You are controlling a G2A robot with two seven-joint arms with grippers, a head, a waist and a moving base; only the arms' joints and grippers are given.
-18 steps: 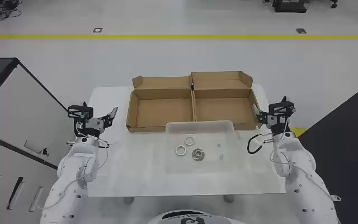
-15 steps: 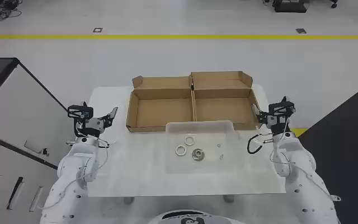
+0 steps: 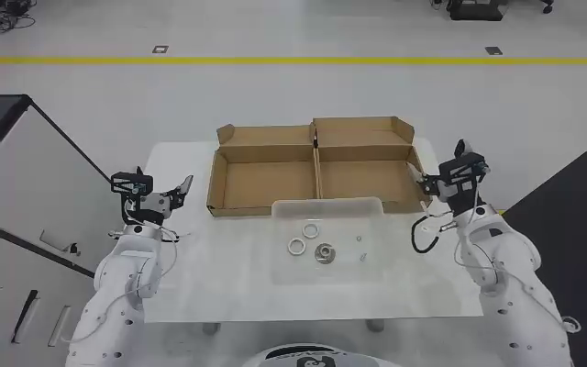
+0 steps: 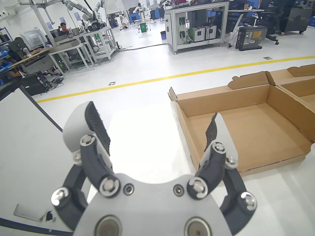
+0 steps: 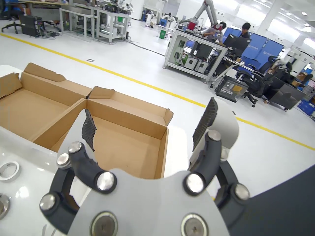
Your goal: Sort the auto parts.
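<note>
Top view puts two rings (image 3: 296, 246) and a flanged hub (image 3: 324, 252) in the tray (image 3: 284, 213), likely rigid, slick, light metal, best pinched across a rim, while left gripper (image 4: 153, 114) and right gripper (image 5: 149, 106) gape wide, empty, well off to either side.

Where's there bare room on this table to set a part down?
Both cardboard boxes are empty: left box, right box. Bare table flanks the clear tray on both sides. The tray's middle is crowded with rings and small parts.
</note>
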